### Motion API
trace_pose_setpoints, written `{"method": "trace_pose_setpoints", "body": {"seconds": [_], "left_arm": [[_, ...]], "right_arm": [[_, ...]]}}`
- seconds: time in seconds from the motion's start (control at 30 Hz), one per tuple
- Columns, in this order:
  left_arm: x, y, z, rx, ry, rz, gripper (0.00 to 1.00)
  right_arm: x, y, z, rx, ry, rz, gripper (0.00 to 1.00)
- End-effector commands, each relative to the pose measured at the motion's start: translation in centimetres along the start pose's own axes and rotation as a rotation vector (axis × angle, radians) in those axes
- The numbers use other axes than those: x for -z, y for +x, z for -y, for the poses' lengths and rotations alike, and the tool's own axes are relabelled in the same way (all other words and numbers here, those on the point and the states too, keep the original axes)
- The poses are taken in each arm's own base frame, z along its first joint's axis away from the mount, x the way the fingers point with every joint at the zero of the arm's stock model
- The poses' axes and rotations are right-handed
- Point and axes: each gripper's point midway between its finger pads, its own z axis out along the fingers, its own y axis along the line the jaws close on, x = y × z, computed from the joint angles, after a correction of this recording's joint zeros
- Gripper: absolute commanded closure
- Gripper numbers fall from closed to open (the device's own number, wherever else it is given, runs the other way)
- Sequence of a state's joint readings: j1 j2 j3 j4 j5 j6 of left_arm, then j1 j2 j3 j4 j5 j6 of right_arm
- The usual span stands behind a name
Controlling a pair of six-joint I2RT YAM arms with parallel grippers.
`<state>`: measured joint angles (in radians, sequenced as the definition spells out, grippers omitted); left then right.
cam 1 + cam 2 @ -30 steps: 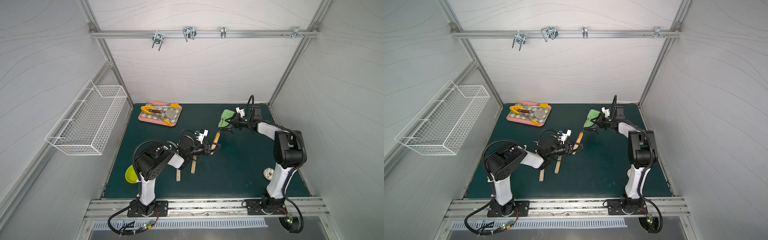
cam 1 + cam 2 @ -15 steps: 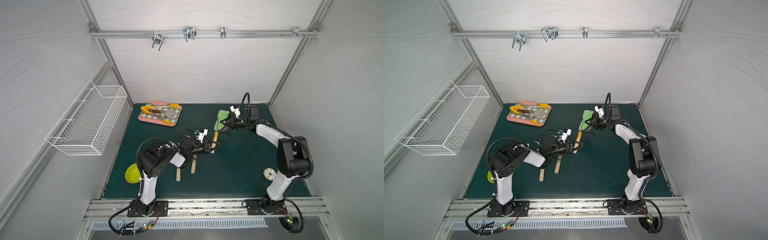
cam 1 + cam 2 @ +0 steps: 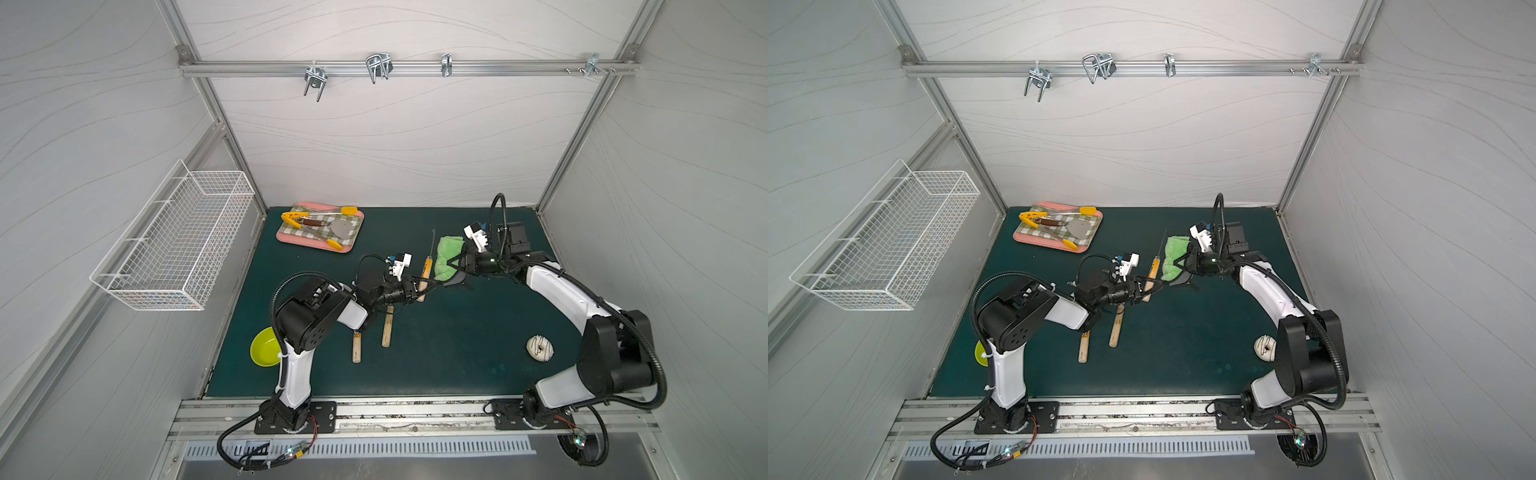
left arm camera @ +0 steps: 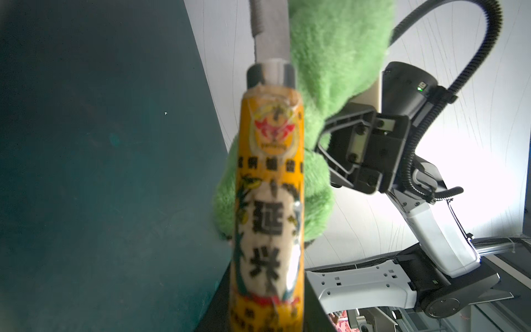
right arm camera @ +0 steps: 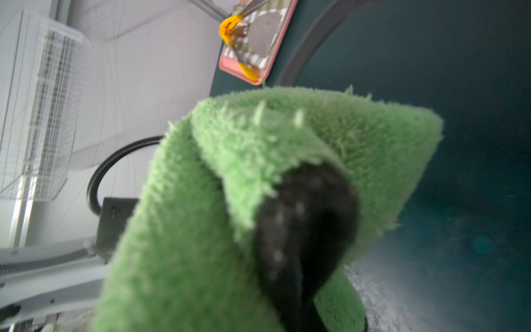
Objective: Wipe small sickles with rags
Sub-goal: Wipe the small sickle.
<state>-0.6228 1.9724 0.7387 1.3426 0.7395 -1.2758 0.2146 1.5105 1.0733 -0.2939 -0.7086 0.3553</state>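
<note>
the right tool [image 3: 455, 266], clenching the green rag [image 3: 449, 252], is bringing it closer to the sickle [image 3: 426, 268] that the left tool [image 3: 420, 286] is still gripping

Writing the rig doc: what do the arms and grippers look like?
The left arm and right arm have white link shells, black joint housings, black bases. A ribbed black cable hose loops along each. The left gripper and right gripper are black, each with a white block.
</note>
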Motion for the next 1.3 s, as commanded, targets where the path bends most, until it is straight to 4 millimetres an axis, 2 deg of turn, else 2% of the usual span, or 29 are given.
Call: {"method": "trace_pose_setpoints", "body": {"seconds": [0.0,0.13,0.3,0.43,0.57,0.83,1.07,1.27], "left_arm": [[-0.3,0.1,3.0,-0.059,0.084,-0.015,1.00],[-0.4,1.0,4.1,-0.067,0.099,-0.022,1.00],[-0.6,1.9,4.7,-0.069,0.106,-0.027,1.00],[-0.9,2.5,4.9,-0.065,0.110,-0.036,1.00],[-1.1,2.8,4.7,-0.059,0.107,-0.042,1.00],[-1.5,2.9,3.5,-0.040,0.088,-0.046,1.00],[-1.9,2.8,2.8,-0.034,0.079,-0.049,1.00],[-2.0,2.9,2.7,-0.039,0.081,-0.058,1.00]], "right_arm": [[-0.3,-2.0,2.8,-0.069,0.076,0.023,0.95],[-2.3,-5.5,4.2,-0.098,0.082,0.038,0.96],[-4.6,-8.8,4.9,-0.133,0.029,0.044,0.96],[-5.9,-10.1,5.5,-0.153,0.000,0.040,0.96],[-6.1,-10.7,4.8,-0.145,-0.055,0.050,0.96],[-4.7,-9.8,2.7,-0.079,-0.106,0.066,0.95],[-3.4,-8.4,-0.4,0.004,-0.154,0.070,0.95],[-2.7,-6.1,-3.5,0.087,-0.173,0.038,0.95]]}}
